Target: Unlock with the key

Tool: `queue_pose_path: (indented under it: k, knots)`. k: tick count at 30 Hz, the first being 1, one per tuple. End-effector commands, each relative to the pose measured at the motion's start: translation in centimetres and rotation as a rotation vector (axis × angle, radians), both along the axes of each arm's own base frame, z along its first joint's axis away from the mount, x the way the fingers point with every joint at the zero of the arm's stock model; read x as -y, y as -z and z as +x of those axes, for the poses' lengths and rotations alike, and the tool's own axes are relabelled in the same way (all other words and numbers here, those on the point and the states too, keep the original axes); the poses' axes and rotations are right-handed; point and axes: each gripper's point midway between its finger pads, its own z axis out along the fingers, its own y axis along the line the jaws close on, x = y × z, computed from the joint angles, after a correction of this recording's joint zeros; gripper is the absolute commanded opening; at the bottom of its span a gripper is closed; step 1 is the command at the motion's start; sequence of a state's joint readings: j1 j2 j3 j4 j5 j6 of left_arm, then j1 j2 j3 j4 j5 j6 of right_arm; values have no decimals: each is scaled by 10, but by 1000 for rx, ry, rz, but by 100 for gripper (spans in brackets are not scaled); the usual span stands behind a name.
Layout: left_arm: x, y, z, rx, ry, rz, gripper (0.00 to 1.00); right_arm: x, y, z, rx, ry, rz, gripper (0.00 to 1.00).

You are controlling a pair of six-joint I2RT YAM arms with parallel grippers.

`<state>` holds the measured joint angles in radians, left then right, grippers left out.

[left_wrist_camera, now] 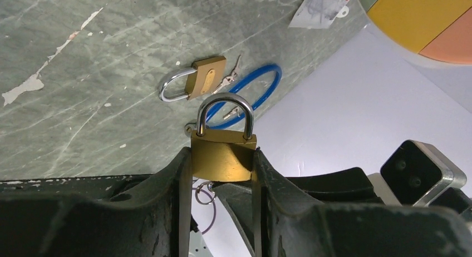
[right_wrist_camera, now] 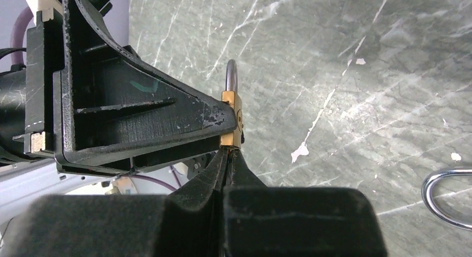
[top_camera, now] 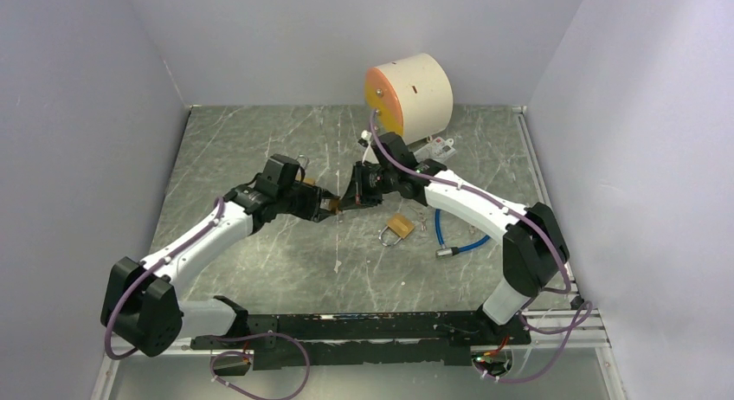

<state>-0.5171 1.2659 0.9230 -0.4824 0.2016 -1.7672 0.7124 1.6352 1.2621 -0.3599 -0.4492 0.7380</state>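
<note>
Above the middle of the table (top_camera: 260, 149), in the top view, the left hand (top_camera: 327, 206) and right hand (top_camera: 351, 195) meet tip to tip. The surface is grey-green marble pattern, with plain white walls around it.

Left wrist view: the left hand is partly open, clamped on a brass padlock (left_wrist_camera: 224, 156) whose shackle (left_wrist_camera: 225, 95) is closed.

Right wrist view: the right hand is pinched fully shut under the lock's base, probably on the key, which is hidden. I judge this to be insertion; next, a turn.
</note>
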Motion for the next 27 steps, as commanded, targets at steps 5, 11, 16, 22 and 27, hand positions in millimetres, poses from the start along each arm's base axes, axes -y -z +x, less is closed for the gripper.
queue_pose_path:
  k: [5,11,16,22,27]
  knots:
    - [23,-42,-17,55,92,-162,6,-14,-8,33,123,67,0,0]
    - [29,-52,-16,70,95,-222,6,-26,-20,44,134,111,52,0]
    - [23,-55,-15,116,88,-197,5,-22,-34,37,50,120,184,0]
    - [14,-68,-8,273,93,-140,10,-6,-49,29,-205,107,466,0]
    - [20,-84,-2,421,123,-194,11,0,-78,19,-342,127,642,0]
